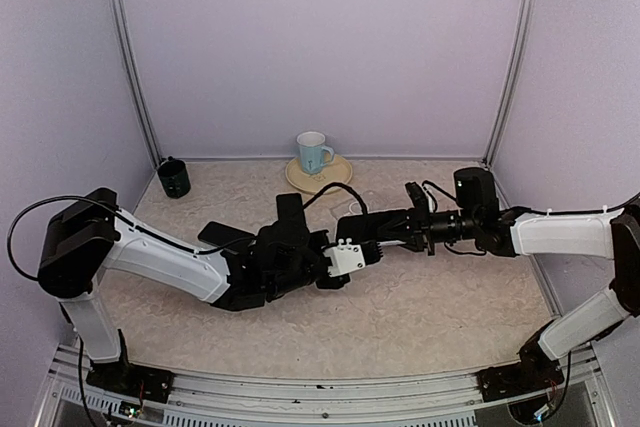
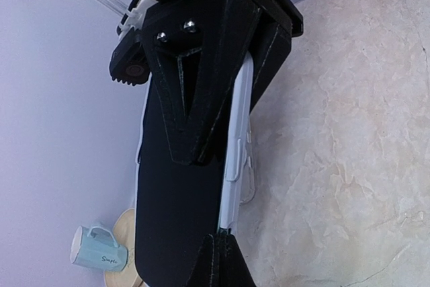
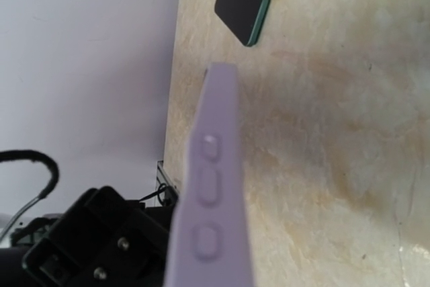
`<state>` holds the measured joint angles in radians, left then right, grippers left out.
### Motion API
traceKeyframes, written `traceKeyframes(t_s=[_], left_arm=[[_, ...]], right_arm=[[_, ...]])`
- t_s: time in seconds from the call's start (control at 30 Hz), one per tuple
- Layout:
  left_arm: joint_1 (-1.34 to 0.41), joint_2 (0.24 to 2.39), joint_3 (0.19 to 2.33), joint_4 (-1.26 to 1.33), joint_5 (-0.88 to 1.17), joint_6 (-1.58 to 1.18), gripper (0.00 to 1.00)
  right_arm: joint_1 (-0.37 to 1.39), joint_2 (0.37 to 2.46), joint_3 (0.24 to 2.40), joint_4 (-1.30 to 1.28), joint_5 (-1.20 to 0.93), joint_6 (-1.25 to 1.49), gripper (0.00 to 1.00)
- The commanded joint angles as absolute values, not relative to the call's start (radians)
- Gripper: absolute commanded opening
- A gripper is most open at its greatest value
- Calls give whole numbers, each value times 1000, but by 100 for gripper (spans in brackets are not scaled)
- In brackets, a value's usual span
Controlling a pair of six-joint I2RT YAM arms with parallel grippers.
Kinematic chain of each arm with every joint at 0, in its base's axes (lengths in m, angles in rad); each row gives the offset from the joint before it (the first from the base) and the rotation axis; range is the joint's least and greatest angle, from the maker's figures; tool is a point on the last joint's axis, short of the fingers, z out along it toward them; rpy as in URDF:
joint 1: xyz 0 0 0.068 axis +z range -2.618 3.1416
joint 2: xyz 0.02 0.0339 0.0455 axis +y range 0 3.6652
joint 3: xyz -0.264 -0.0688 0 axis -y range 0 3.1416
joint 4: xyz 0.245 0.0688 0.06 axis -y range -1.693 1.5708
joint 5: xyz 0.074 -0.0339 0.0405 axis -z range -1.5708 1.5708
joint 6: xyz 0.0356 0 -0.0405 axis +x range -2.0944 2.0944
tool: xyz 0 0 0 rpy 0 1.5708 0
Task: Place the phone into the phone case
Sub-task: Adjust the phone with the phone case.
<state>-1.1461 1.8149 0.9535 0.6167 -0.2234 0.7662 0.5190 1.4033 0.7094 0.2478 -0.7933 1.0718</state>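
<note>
Seating the phone [image 2: 175, 199] in the phone case [image 3: 209, 186], held in the air above the table [image 2: 349, 166]; judged to be the closing press of the task. Far left, back corner: black cup [image 1: 173, 178], well apart. Next, a dark teal-rimmed slab [image 3: 240, 6], flat on the table, with no part in this step as far as can be judged. Back centre: mug [image 1: 313, 151] on plate [image 1: 340, 176], apart. Then the left tool [image 2: 222, 263]: fingers closed tight together, tip at the near end of the phone; whether it pinches anything cannot be told. The phone itself: black face, lying within the case, pale lavender rim showing along both long sides; whether every corner is home cannot be told. Then the right tool [image 1: 375, 237]: narrow, clamped across case and phone from the far end, one finger flat on the black face. Handling note: right tool to act as the anvil, level and firm. Left tool to press square on the face near any proud corner, working round the rim and off the side buttons. Light force only, lest the phone twist out of the clamp.
</note>
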Motion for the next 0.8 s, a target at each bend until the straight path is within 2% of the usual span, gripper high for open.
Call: traceKeyframes(t_s=[0.0, 0.33, 0.5, 0.53, 0.57, 0.63, 0.77], left_arm=[[-1144, 1811, 890, 797, -258, 724, 0], [-1125, 1789, 786, 1064, -310, 617, 0], [-1135, 1795, 815, 976, -299, 666, 0], [-1138, 1797, 820, 943, -292, 689, 4], [-1141, 1797, 825, 911, -279, 708, 11], [-1142, 1792, 842, 851, -255, 736, 17], [-1138, 1785, 877, 760, -219, 749, 25]], right_arm=[[505, 1398, 718, 362, -882, 1108, 2], [493, 1407, 673, 479, -913, 1207, 2], [492, 1403, 669, 464, -901, 1206, 2], [492, 1401, 669, 455, -896, 1202, 2], [492, 1401, 671, 441, -890, 1198, 3], [492, 1398, 675, 422, -882, 1191, 3], [492, 1396, 679, 417, -876, 1190, 3]])
